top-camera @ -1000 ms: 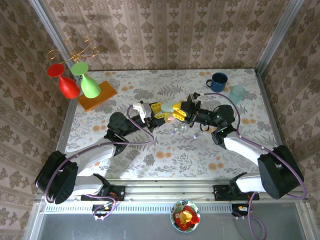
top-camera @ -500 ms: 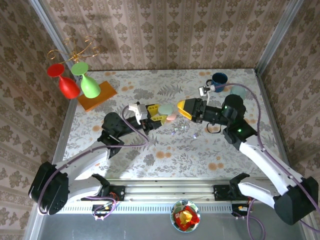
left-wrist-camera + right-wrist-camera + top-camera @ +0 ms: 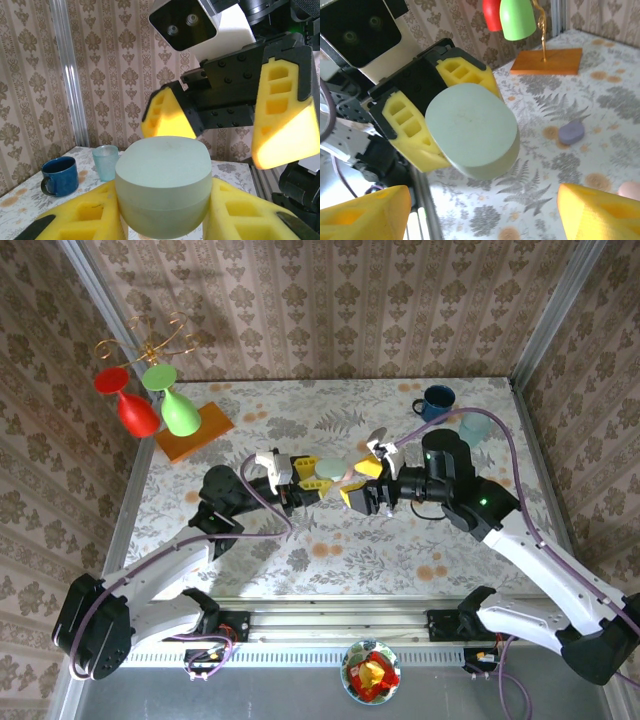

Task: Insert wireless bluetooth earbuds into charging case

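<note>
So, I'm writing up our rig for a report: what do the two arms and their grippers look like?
The left arm and right arm: white links, black joints, a purple cable looped along each. The left gripper and right gripper: black bodies, yellow wedge-shaped fingers with rectangular cut-outs, a white camera box on each wrist.

Charging case (image 3: 162,187) sits in left gripper (image 3: 318,472), above table (image 3: 400,540) centre. Right gripper (image 3: 358,483) opposite, not touching. Mug (image 3: 437,400), tumbler (image 3: 474,426) far right; stand (image 3: 193,430) far left.
</note>
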Robot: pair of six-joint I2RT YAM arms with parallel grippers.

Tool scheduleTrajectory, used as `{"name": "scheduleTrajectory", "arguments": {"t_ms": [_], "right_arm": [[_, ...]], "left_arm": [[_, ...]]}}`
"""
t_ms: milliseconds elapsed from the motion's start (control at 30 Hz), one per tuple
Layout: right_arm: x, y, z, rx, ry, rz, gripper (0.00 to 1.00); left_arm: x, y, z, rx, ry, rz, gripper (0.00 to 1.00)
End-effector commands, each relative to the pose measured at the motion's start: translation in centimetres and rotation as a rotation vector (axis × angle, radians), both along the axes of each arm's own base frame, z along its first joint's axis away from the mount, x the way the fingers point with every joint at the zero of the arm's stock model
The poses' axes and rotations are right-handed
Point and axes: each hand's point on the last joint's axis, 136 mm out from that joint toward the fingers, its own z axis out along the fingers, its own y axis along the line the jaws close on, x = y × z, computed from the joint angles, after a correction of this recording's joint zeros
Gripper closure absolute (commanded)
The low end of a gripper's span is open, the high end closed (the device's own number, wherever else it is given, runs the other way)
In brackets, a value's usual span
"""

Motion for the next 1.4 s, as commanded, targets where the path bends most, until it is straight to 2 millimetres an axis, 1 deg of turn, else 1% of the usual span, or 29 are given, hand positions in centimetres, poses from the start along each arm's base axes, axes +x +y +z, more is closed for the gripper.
{"name": "scheduleTrajectory", "arguments": {"t_ms": [0,133,400,767,900,967,1100,1200,1367], "right_arm": [[2.0,-0.3,1.0,-0.023,-0.143,-0.067,0.22],[2.7,-0.6,1.1,-0.022,-0.148,-0.107,0.22],[3.0,-1.0,1.5,0.007,-0.142,-0.151,0.22],[3.9,-1.1,1.8,0.038,-0.128,-0.192,0.24],[3.7,-1.0,2.1,0.043,-0.137,-0.177,0.24],[3.1,-0.8,1.9,0.033,-0.155,-0.137,0.23],[3.0,-1.1,1.7,0.024,-0.16,-0.149,0.23],[2.8,-0.8,1.6,0.015,-0.169,-0.12,0.23],[2.0,-0.3,0.4,-0.04,-0.183,-0.054,0.22]], "left_arm": [[-0.3,0.2,-0.1,-0.002,0.006,-0.023,0.68],[-0.4,0.1,-0.2,-0.002,0.011,-0.036,0.69],[-0.6,0.0,-0.4,0.001,0.018,-0.047,0.69],[-0.9,-0.1,-0.5,0.003,0.029,-0.074,0.69],[-0.8,-0.1,-0.4,0.001,0.035,-0.07,0.7],[-0.7,-0.1,-0.3,-0.001,0.043,-0.064,0.7],[-0.8,-0.2,-0.4,0.002,0.043,-0.074,0.7],[-0.7,-0.3,-0.3,0.001,0.049,-0.075,0.7],[-0.2,-0.4,-0.2,0.002,0.074,-0.061,0.71]]}}
